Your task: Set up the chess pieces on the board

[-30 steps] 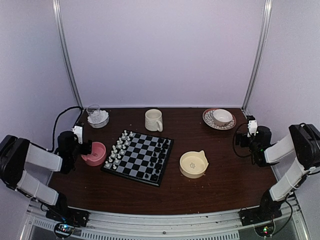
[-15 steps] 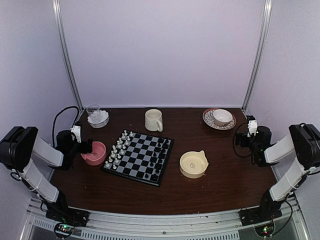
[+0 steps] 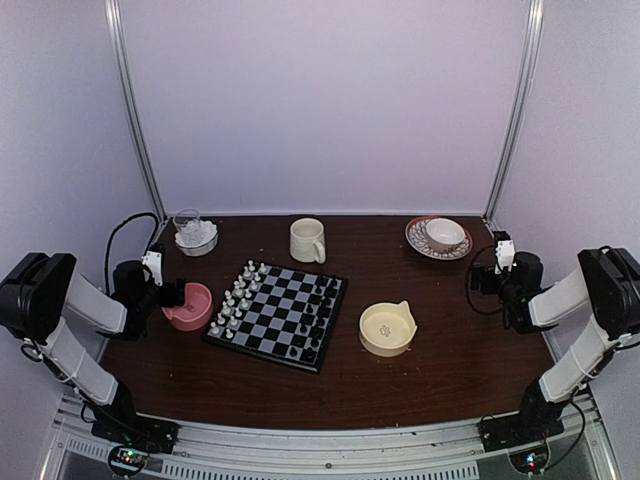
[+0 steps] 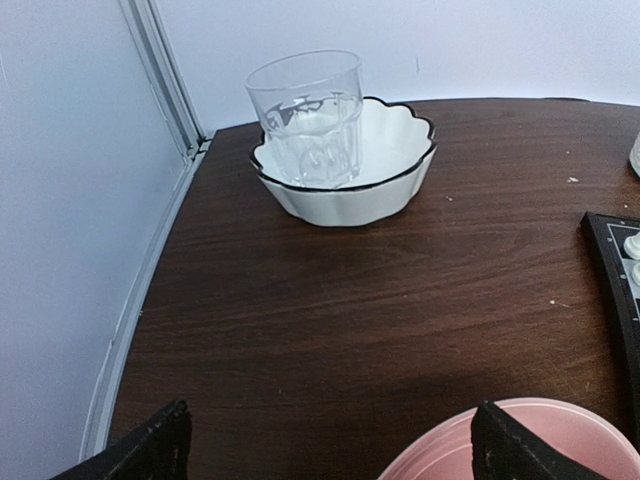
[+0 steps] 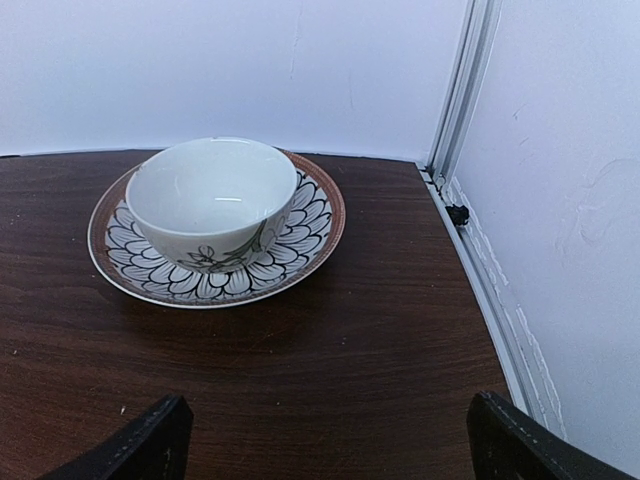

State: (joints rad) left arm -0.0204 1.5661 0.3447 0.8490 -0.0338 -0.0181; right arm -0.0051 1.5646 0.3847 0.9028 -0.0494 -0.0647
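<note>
The board [image 3: 277, 316] lies in the middle of the table. White chess pieces [image 3: 236, 296] stand in rows along its left side and black ones [image 3: 321, 301] along its right side. My left gripper [image 3: 165, 292] hovers low just left of the board, beside a pink bowl [image 3: 190, 308]. In the left wrist view it [image 4: 330, 452] is open with only bare table between the fingertips, the pink bowl's rim [image 4: 565, 435] by the right one and the board's corner [image 4: 608, 268] at the far right. My right gripper [image 5: 330, 450] is open and empty at the table's right edge [image 3: 487, 277].
A white scalloped bowl [image 4: 345, 185] holding a clear glass [image 4: 305, 115] sits at the back left. A cream mug [image 3: 307, 240] stands behind the board, a yellow bowl [image 3: 388, 328] to its right. A patterned plate [image 5: 300, 240] with a white bowl [image 5: 212, 195] sits at the back right.
My left arm's elbow has moved up and slightly to the right in the top view while its gripper stays beside the pink bowl. The right arm has not moved.
</note>
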